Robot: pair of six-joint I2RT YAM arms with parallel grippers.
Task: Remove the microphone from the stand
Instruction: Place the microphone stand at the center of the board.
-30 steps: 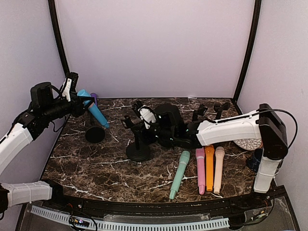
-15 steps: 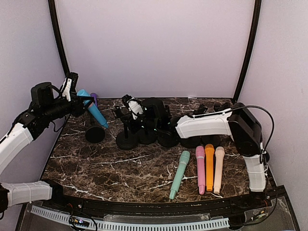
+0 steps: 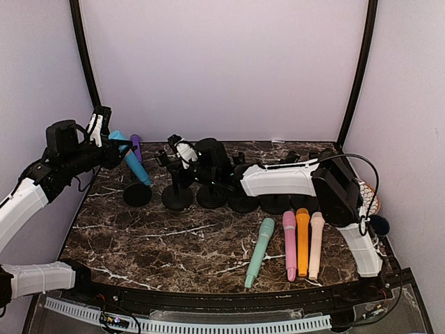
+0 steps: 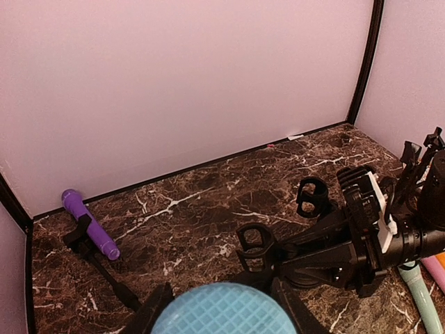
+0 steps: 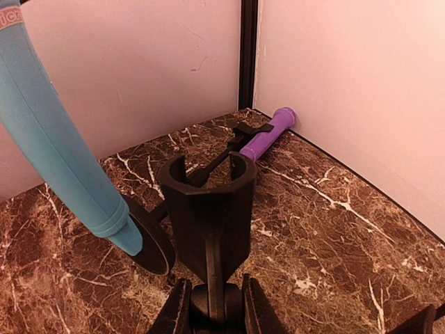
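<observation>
My left gripper (image 3: 115, 146) is shut on the head of a blue microphone (image 3: 131, 160), which hangs tilted at the back left. In the left wrist view its mesh head (image 4: 222, 311) fills the gap between my fingers (image 4: 149, 313). The microphone's tail (image 5: 125, 233) ends just in front of a round black base (image 3: 137, 193); no clip holds it. My right gripper (image 3: 179, 163) is shut on the stem of an empty black stand (image 5: 208, 209), base (image 3: 177, 198) on the marble, right of the blue microphone.
A purple microphone (image 3: 136, 146) sits clipped in a stand by the back wall. Several empty stands (image 3: 243, 200) line up behind my right arm. Green (image 3: 259, 250), pink (image 3: 289, 245), orange (image 3: 302, 241) and beige (image 3: 316, 245) microphones lie at the front right.
My right arm has carried the empty stand left and back, from the table's middle to beside the left round base. The left gripper and blue microphone have barely moved.
</observation>
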